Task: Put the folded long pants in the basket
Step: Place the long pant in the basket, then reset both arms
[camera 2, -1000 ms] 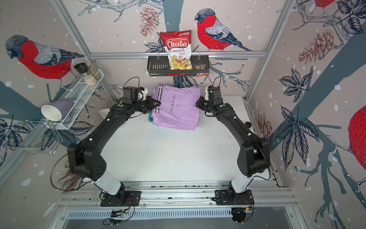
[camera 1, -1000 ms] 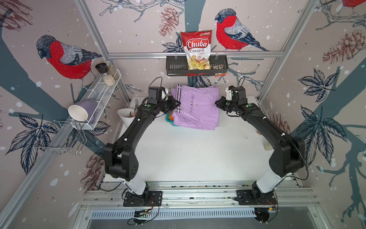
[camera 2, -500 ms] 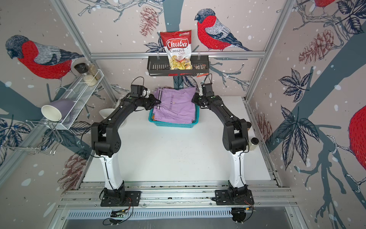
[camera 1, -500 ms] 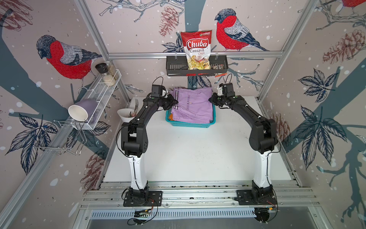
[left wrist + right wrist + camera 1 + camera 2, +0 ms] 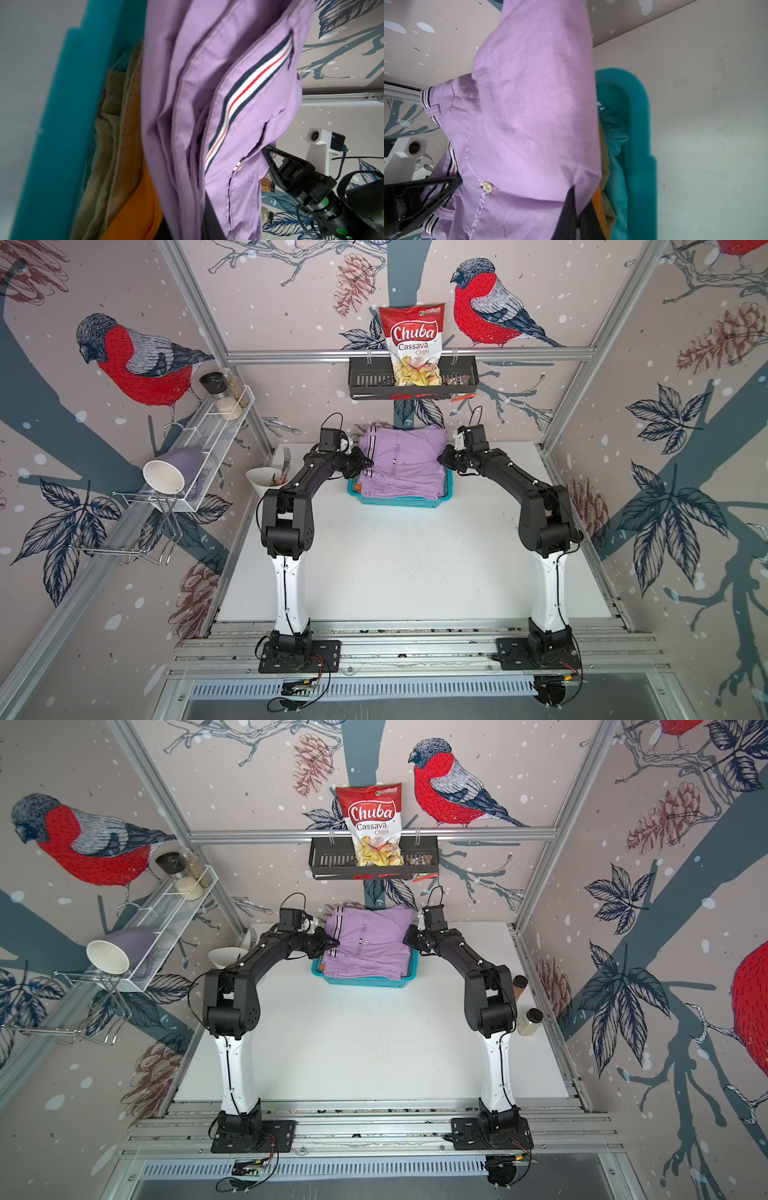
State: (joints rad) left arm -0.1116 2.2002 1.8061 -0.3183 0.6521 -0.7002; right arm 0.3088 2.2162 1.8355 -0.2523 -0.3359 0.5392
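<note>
The lilac folded long pants (image 5: 401,464) (image 5: 370,942) with striped trim hang between my two grippers, over the turquoise basket (image 5: 399,502) (image 5: 361,980) at the back of the table. Their front part rests on the basket's contents. My left gripper (image 5: 365,462) (image 5: 187,225) is shut on the pants' left edge. My right gripper (image 5: 442,458) (image 5: 577,220) is shut on their right edge. Under the lilac cloth, in the left wrist view, tan pants (image 5: 112,145) and orange pants (image 5: 135,207) lie inside the basket wall (image 5: 62,124).
A black rack (image 5: 374,383) holding a chips bag (image 5: 411,344) hangs on the back wall above the basket. A white wire shelf (image 5: 208,448) with a mug and jars runs along the left wall. A white bowl (image 5: 264,481) stands left of the basket. Two bottles (image 5: 519,986) stand at the table's right edge.
Both arms have carried the lilac pants down and toward the back wall, from high above the table to the basket. Over the last half second they have hardly moved.
</note>
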